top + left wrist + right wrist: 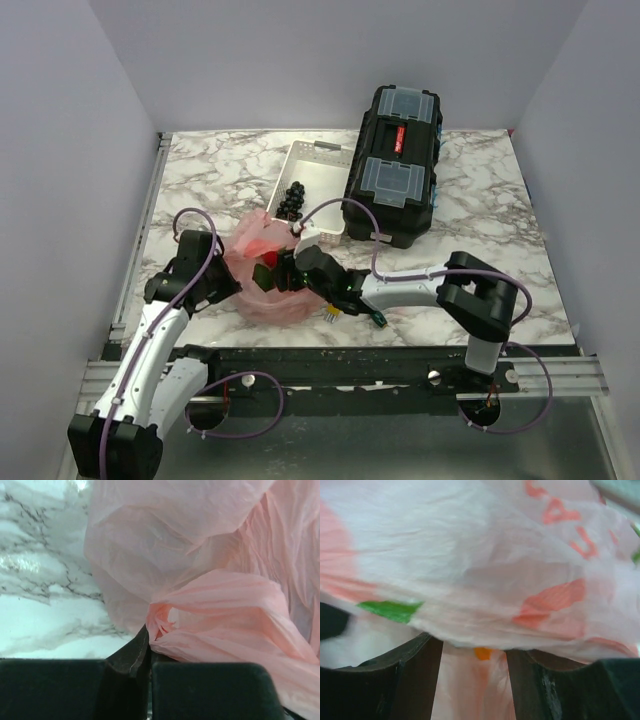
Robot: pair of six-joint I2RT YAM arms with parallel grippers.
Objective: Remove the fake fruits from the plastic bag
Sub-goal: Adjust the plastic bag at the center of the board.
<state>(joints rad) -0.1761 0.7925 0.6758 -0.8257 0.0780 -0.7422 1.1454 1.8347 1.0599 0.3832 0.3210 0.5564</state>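
The pink plastic bag (pixel 262 270) lies crumpled on the marble table, left of centre. My left gripper (pixel 226 284) is at the bag's left edge; in the left wrist view it (pixel 148 647) is shut on a pinched fold of the bag (pixel 210 610). My right gripper (pixel 291 270) reaches into the bag from the right. Its fingers (pixel 422 667) stand apart with bag film (pixel 470 555) draped over the tips. A dark green shape (pixel 263 275) and a red one (pixel 268 257) show through the bag. A small orange patch (pixel 483 653) shows between the right fingers. The other fruits are hidden.
A white tray (pixel 318 160) behind the bag holds a cluster of black grapes (pixel 292 200). A black toolbox (pixel 393 165) stands to its right. Grey walls close in the table on three sides.
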